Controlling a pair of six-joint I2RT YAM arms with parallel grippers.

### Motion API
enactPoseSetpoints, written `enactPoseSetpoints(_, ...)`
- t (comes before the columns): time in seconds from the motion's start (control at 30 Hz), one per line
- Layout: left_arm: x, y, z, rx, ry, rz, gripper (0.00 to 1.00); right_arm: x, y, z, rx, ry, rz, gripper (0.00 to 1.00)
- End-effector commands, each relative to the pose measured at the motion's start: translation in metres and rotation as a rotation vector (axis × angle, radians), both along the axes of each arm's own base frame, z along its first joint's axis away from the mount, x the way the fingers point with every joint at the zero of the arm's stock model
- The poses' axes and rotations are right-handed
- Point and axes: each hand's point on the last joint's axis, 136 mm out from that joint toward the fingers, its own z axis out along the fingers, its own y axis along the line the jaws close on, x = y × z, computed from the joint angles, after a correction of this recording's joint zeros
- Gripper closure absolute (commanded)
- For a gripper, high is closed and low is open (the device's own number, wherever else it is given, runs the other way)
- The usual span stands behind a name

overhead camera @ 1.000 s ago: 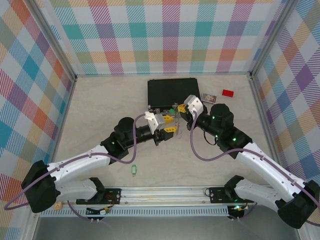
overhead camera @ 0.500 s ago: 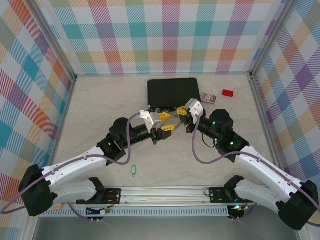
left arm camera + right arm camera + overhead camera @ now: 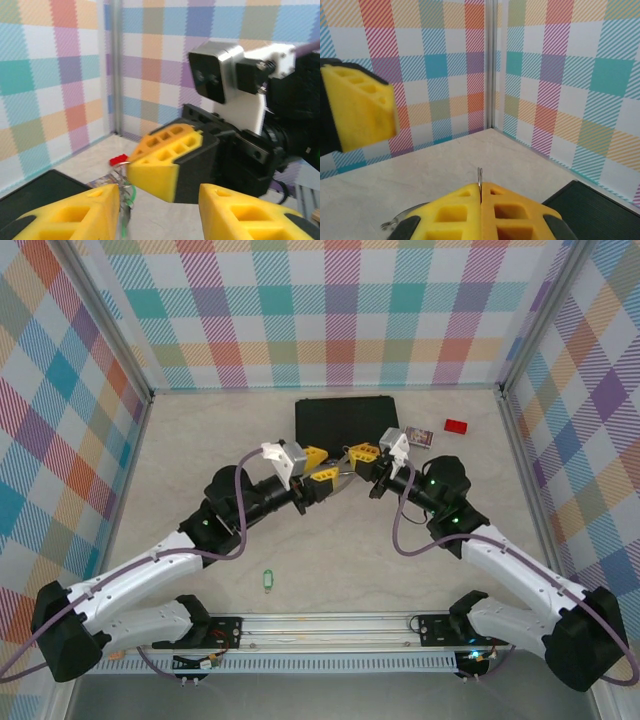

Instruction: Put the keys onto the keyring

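**Keyring pinched aloft while a key waits on the worktop**

Top external: The left gripper and right gripper meet nose to nose above mid-worktop, just at 6 o'clock of the black case. A red block sits at 1 o'clock. A green-tagged key lies flat and alone at 6 o'clock, well apart from both grippers.

Left wrist: The left gripper's jaws stand about half open with nothing between them. Facing them is the right gripper's closed yellow tip. A thin metal loop and a sliver of green hang there, too blurred to say whether that is the second key.

Right wrist: The right gripper's jaws are fully shut on the keyring. Its thin edge stands upright out of the seam between the pads, and a curve of the hoop shows at 8 o'clock.

The hoop looks stiff, light and slick, so a pinch across its flat band, as here, should keep it from swivelling. The key on the worktop is likely very light and could skate away if nudged. Its oblong plastic tag, taken across the long sides, seems the surest hold and would leave the metal end free to thread.
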Motion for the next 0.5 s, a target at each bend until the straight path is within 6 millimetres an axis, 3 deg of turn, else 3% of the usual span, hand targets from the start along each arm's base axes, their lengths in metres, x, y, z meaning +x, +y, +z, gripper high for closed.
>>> enactPoseSetpoints(0.0, 0.012, 0.022, 0.028, -0.084, 0.003, 0.071, 0.55, -0.007, 0.001, 0.034, 0.117, -0.078, 0.066, 1.00)
enactPoseSetpoints(0.27, 0.029, 0.024, 0.019, -0.120, 0.083, 0.026, 0.55, -0.004, 0.010, 0.043, 0.217, -0.007, 0.217, 1.00)
enactPoseSetpoints(0.47, 0.036, 0.023, 0.021, -0.171, 0.115, -0.012, 0.63, -0.008, 0.024, 0.048, 0.238, 0.026, 0.367, 1.00)
